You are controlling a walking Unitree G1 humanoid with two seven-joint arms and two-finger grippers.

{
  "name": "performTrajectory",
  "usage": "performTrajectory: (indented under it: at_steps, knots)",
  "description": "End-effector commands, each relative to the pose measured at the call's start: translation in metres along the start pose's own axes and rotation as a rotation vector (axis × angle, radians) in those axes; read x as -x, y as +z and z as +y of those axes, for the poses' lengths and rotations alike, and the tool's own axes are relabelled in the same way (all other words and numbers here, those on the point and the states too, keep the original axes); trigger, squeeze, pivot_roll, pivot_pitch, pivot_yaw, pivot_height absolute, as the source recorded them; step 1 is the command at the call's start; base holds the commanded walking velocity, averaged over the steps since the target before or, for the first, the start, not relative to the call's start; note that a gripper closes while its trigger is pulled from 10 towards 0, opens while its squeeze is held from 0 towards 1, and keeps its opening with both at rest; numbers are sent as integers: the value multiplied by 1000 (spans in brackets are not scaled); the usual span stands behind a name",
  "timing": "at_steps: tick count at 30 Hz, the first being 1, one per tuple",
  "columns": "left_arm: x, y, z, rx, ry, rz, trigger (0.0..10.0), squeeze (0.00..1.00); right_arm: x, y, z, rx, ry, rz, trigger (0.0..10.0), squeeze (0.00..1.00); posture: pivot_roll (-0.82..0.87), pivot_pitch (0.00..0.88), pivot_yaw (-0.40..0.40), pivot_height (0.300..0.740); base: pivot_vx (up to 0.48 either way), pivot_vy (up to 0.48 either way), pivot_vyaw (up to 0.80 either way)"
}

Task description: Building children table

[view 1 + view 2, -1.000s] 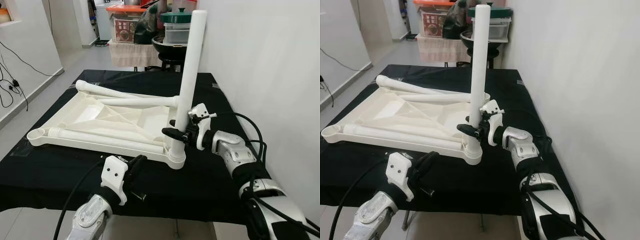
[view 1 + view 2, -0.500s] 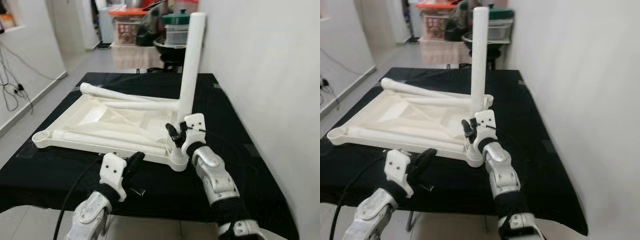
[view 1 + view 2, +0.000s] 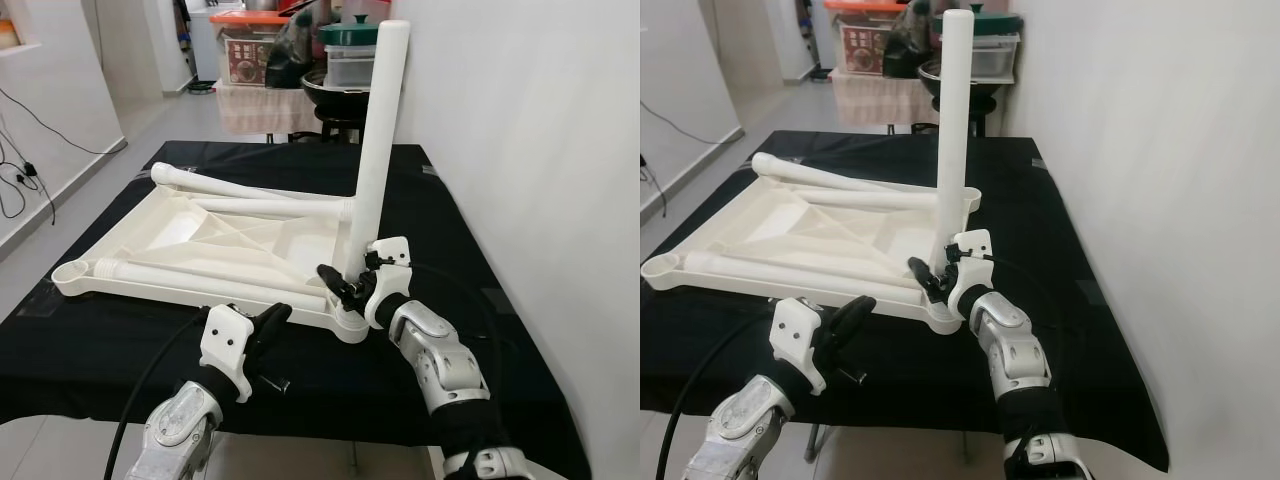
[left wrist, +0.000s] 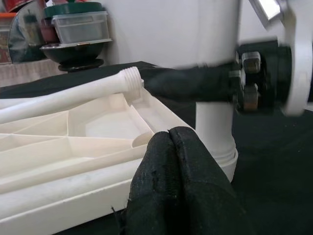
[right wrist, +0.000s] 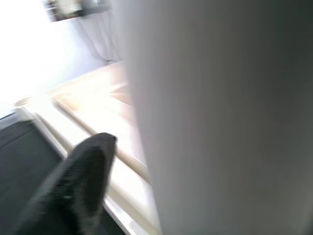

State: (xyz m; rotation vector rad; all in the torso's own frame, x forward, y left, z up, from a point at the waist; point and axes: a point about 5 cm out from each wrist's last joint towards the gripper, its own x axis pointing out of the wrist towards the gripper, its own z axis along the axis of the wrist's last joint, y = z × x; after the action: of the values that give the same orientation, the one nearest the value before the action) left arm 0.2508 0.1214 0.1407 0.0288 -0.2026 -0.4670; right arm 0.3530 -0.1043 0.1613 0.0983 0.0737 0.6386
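Working at the upright table leg low down, just above its corner socket in the upturned white tabletop on the black-covered table, with the right gripper open beside it, likely so as to twist or steady it in its thread. Keeping the left gripper, fingers pressed together, just off the tabletop's near edge, perhaps ready to brace it. Using the ribbed underside as a tray for three loose legs lying flat inside the rim.

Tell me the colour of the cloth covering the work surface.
Black; the cloth shows best in the left eye view.
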Motion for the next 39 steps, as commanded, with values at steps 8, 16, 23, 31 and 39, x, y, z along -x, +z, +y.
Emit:
performTrajectory:
  at_steps: [8, 16, 23, 31, 39]
  knots:
    - [0, -6, -3, 10, -3, 21, 10000, 0, -4, 28, -5, 144, 406, 10, 10000, 0, -1, 0, -48, 740, 0, 0, 0]
    - [1, -7, -5, 11, -4, 24, 10000, 0, -2, 33, -4, 159, 652, 91, 4196, 0, 8, 0, -50, 740, 0, 0, 0]
    - [1, -7, -6, 13, -7, 26, 10000, 0, -2, 31, -8, 141, 722, 119, 0, 0, 11, 0, -49, 740, 0, 0, 0]
    - [2, -7, -5, 13, -7, 27, 10000, 0, 1, 23, -13, 134, 647, 87, 0, 0, 9, 0, -48, 740, 0, 0, 0]
    - [3, -5, -1, 6, 0, 25, 10000, 0, 8, -22, -2, 124, -196, 16, 0, 0, -11, 0, -46, 740, 0, 0, 0]
